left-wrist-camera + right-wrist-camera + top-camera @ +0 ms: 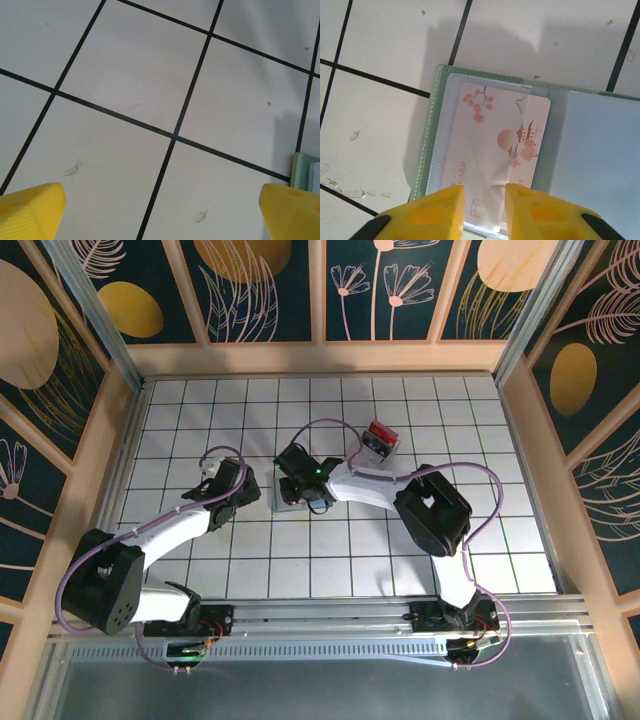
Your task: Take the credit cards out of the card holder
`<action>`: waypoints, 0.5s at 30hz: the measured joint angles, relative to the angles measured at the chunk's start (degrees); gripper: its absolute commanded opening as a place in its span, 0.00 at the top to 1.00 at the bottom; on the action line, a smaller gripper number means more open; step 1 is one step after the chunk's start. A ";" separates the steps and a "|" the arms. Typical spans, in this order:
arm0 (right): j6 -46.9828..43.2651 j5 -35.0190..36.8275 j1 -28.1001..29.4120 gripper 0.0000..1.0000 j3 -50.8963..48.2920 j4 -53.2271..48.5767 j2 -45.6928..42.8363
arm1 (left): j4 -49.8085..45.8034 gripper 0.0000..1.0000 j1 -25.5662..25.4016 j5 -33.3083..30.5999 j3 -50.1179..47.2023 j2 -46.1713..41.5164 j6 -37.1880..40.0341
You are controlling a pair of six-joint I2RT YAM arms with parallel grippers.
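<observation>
White desk (pixel 400 560), black grid lines. Card holder (pixel 590 150) lies open near centre. Clear box (pixel 381 437), red-black contents, further back, well apart.

Left arm (pixel 185 520), right arm (pixel 365 485): white links, black joints, looping lilac cables (pixel 330 423); pincer fingers (pixel 432 212) yellow.

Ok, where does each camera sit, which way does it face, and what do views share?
Top external: above and behind the bases, looking down on the tiled table; left arm and right arm show.
Left wrist: facing down at tiles; left gripper wide open.
Right wrist: facing down on the card holder and a pink credit card; right gripper at bottom.
Shared: both wrist views catch the card holder, the left its edge.
</observation>
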 measured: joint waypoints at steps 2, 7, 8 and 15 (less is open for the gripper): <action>0.11 -0.96 -0.22 0.70 -0.68 0.79 -0.11 | 0.37 0.01 0.00 0.92 0.02 0.00 0.48; 1.29 -3.19 -1.68 0.74 -3.39 2.49 -1.77 | 1.57 0.01 -0.09 3.08 0.02 0.02 1.49; 1.60 -3.76 -2.25 0.75 -3.87 2.84 -2.19 | 1.86 0.01 -0.31 3.43 0.02 0.15 1.66; 3.10 -6.82 -5.27 0.79 -4.85 4.66 -2.64 | 2.38 0.01 -4.61 3.72 2.93 6.51 2.64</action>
